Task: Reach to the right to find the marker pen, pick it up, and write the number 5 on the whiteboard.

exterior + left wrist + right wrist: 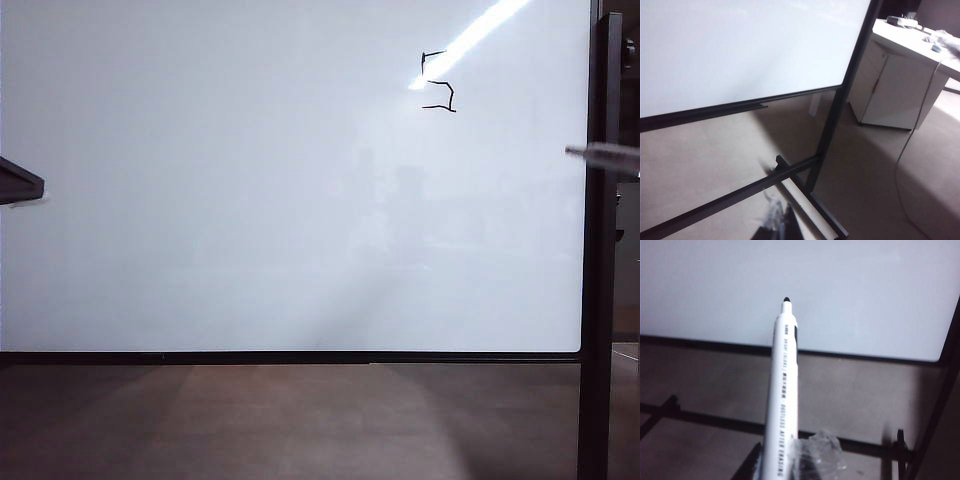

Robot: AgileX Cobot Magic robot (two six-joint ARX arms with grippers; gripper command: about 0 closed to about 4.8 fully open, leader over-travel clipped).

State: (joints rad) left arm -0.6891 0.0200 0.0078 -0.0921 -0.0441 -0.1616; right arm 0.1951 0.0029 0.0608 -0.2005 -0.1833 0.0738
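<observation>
The whiteboard (250,200) fills the exterior view, a glossy white panel in a thin black frame with a dark post (600,300) at its right. A small angular number 5 (438,82) is drawn in black near the upper right, beside a streak of glare. The marker pen (782,390), white with a black tip, is held in my right gripper (787,450), which is shut on its barrel. The tip points at the board without touching it. The marker pen (603,155) pokes in from the right edge. My left gripper (779,222) is held out nearly level, fingers together and empty; the left gripper (18,182) shows at the left edge.
Under the board run the stand's dark crossbar (740,192) and foot (827,215) on the grey floor. A white cabinet (895,90) with small items on top stands beyond the post, and a cable (905,150) trails from it to the floor.
</observation>
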